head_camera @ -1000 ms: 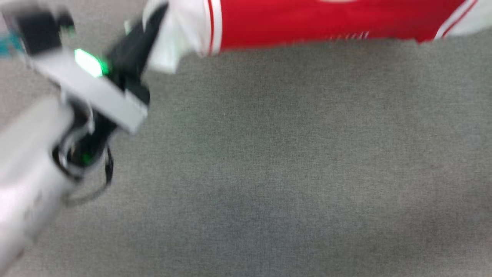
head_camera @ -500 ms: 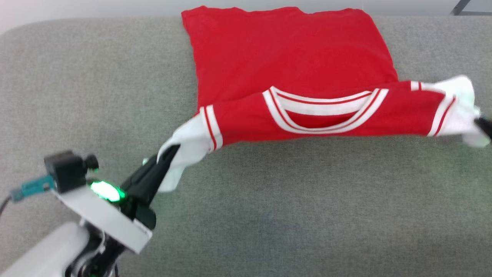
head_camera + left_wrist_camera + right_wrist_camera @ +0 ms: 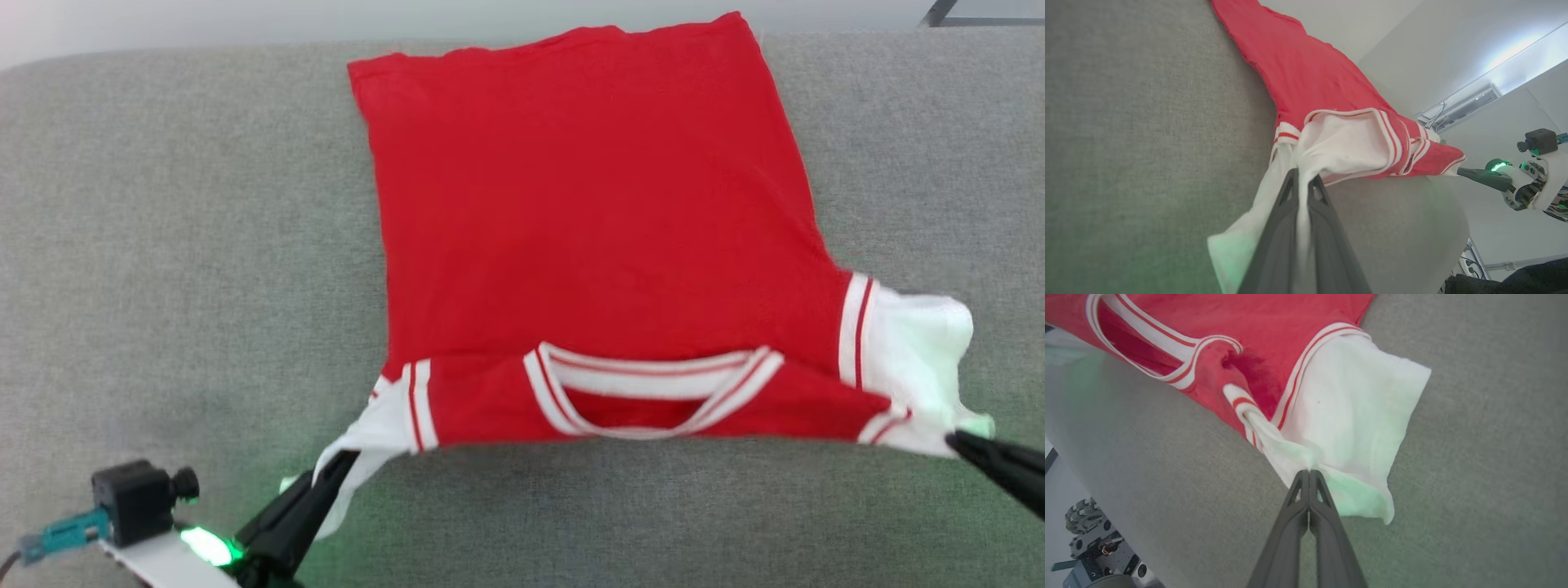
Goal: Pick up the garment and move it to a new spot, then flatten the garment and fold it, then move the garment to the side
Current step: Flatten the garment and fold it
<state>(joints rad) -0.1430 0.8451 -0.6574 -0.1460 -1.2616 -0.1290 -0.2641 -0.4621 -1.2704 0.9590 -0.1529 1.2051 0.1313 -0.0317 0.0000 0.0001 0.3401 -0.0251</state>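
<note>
Now, compared with half a second ago, more of the garment's red body lies spread between its far hem and the collar, which sits nearer to me. It rests on the grey cloth-covered worktop, its long axis running away from me, with the hem far, the red-white striped collar near and the white sleeves out to either side. My left fingers are pinched shut on the left sleeve and my right fingers on the right sleeve, the shoulder band stretched between them.
</note>
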